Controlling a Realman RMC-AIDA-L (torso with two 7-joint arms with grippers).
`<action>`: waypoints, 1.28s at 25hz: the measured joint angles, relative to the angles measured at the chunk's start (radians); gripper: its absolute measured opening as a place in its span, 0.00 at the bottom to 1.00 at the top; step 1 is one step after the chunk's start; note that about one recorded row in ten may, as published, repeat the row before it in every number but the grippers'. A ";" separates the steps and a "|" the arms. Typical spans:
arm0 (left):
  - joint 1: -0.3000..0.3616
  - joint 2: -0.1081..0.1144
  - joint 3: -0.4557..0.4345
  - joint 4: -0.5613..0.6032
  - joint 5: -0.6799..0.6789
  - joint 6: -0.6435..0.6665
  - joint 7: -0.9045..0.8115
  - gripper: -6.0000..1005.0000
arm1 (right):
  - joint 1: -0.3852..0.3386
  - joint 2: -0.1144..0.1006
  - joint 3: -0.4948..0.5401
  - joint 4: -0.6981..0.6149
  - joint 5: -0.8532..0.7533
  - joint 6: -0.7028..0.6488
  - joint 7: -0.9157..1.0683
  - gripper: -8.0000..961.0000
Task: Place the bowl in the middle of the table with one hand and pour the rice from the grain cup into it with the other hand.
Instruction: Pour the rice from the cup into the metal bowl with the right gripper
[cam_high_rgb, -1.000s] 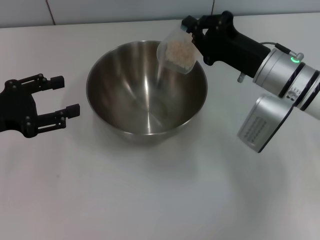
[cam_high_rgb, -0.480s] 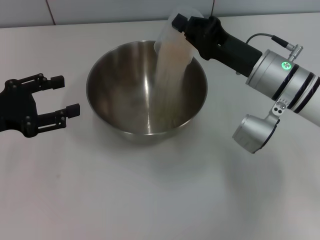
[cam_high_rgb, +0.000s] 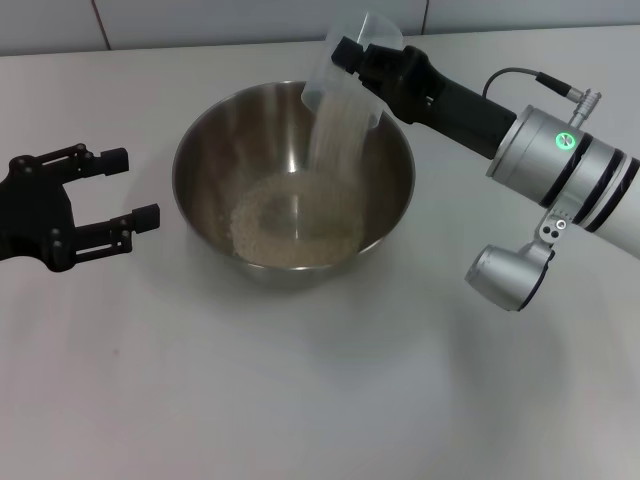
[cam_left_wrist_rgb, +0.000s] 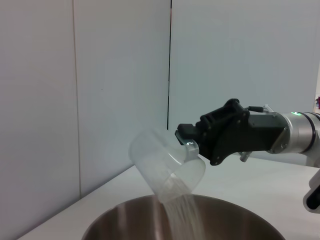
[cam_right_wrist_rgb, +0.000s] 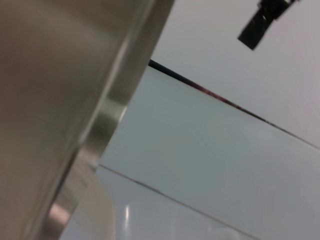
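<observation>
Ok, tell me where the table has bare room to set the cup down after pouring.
The broad near side of the table, in front of the bowl, is bare. Left of the bowl sits the open left gripper; the right gripper tips the grain cup over the far rim, its arm crossing the right side.

Steel bowl (cam_high_rgb: 294, 180): large, deep, shiny, upright on the white table (cam_high_rgb: 300, 400), between the two grippers, just below the right gripper (cam_high_rgb: 372, 72). Clear cup (cam_high_rgb: 345, 75): clamped in that gripper, tipped steeply mouth-down over the bowl's far rim. Rice (cam_high_rgb: 295, 225): pale grains streaming from the cup, pooled in the bowl's bottom.
</observation>
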 joint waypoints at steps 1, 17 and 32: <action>0.000 0.000 0.000 0.000 0.000 0.000 0.000 0.75 | 0.000 0.000 -0.002 0.001 -0.002 -0.003 -0.012 0.01; -0.001 0.000 -0.005 0.009 0.003 -0.010 0.000 0.75 | 0.005 0.000 0.003 0.040 -0.007 -0.032 0.001 0.01; -0.001 -0.003 -0.005 0.009 0.004 -0.010 0.012 0.75 | -0.037 -0.004 0.343 0.096 0.005 -0.030 0.822 0.01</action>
